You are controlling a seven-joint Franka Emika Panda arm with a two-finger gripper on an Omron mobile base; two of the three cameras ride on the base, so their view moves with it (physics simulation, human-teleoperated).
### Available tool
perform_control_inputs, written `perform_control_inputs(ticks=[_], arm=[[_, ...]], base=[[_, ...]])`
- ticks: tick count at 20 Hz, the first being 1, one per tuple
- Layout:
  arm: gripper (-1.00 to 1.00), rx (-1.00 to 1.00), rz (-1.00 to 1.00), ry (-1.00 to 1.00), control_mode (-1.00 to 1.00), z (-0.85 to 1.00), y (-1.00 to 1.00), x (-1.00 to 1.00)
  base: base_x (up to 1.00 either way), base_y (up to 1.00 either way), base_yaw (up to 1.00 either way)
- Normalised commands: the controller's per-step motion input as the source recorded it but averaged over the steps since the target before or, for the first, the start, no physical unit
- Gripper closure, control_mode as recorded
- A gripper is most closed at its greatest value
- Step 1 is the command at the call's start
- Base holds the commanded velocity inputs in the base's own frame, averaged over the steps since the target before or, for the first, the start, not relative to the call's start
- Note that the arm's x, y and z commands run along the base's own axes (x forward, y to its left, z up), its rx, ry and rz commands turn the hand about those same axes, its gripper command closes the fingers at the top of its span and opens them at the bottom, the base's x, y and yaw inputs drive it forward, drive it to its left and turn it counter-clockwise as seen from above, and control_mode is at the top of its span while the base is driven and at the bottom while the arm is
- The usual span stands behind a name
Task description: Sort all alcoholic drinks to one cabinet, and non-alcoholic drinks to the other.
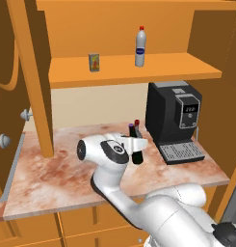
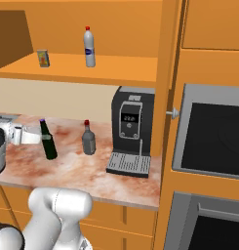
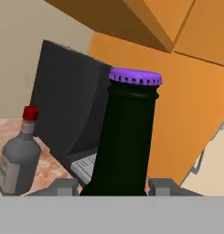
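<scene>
- Two risks we see: our claw (image 3: 114,186) pinches the beer bottle (image 2: 49,141) at its shoulder, so it may tilt.
- Swinging could topple the grey bottle (image 2: 89,140) nearby on the counter (image 2: 77,168).

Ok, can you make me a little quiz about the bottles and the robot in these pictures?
1. True or false: the juice carton stands on the shelf.
2. What colour is the cap of the beer bottle that the gripper is around? A purple, B yellow, C white.
3. Fill in: the grey bottle stands on the counter, left of the coffee ____.

Key: 1 true. 2 A. 3 machine.
</scene>
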Motion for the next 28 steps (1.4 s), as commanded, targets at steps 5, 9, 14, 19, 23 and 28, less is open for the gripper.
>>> perform_control_inputs(ticks=[5, 9, 14, 19, 23, 28], arm=[[1.0, 0.05, 0.14, 0.18, -1.0, 0.56, -0.01, -0.16], [1.0, 0.05, 0.13, 0.23, -1.0, 0.53, 0.0, -0.16], [1.0, 0.02, 0.13, 0.21, -1.0, 0.39, -0.07, -0.21], [1.0, 0.04, 0.15, 0.24, -1.0, 0.29, -0.17, -0.07], [1.0, 0.05, 0.19, 0.2, -1.0, 0.21, -0.31, -0.14], [1.0, 0.08, 0.21, 0.11, -1.0, 0.09, -0.5, -0.27]], base=[[0.0, 0.0, 0.0], [0.0, 0.0, 0.0], [0.0, 0.0, 0.0], [0.0, 0.0, 0.0], [0.0, 0.0, 0.0], [0.0, 0.0, 0.0]])
